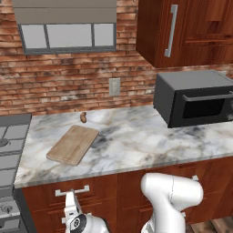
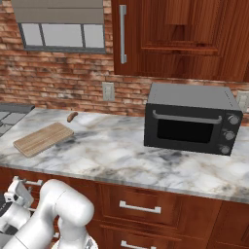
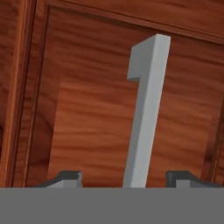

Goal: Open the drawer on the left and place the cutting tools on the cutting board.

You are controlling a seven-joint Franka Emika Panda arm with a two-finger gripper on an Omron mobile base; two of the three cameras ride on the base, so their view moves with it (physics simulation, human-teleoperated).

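Drawer-opening step: gripper at the drawer w/ jaws apart either side of its handle, nothing clamped yet; next: close on bar & pull.

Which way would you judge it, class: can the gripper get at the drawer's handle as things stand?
Probably yes. In the hand view the silver handle runs between the two finger tips of the gripper, which straddle it with gaps either side. Nothing lies between them and the drawer front.

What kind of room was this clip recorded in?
A rendered home kitchen, most likely: a marble counter against a brick wall carries a black microwave and a wooden cutting board, with a stove at its left end and wooden drawers below.
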